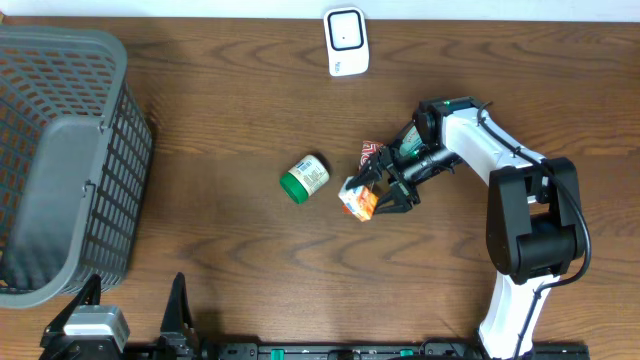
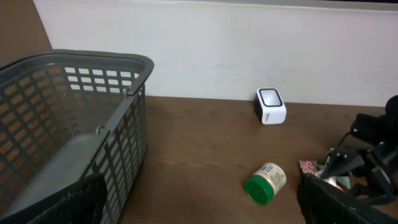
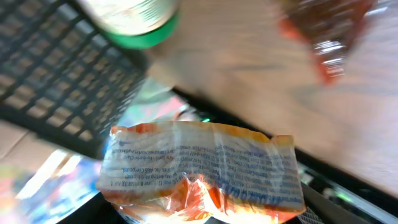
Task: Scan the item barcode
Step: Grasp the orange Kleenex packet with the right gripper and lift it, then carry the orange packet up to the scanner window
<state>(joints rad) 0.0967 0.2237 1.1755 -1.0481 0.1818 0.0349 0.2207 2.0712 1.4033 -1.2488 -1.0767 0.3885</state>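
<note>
right gripper (image 1: 380, 194) clasps a crinkly orange plastic packet (image 1: 355, 200); left gripper (image 2: 205, 202) gapes wide beside the grey slatted plastic basket (image 2: 127, 93).

The right arm (image 1: 480, 140) wears glossy white shells over its long links, joined by chunky matte-black cylindrical joint housings (image 1: 530, 225). A thin black cable (image 1: 580, 235) loops along the outside of the elbow, and a small green mark (image 1: 457, 102) sits near the wrist. Its fingers (image 1: 398, 205) are black and angular. The left arm (image 1: 95, 325) shows black blade-like fingers (image 1: 176, 305) and a pale grey box-shaped housing (image 1: 100, 322).
</note>
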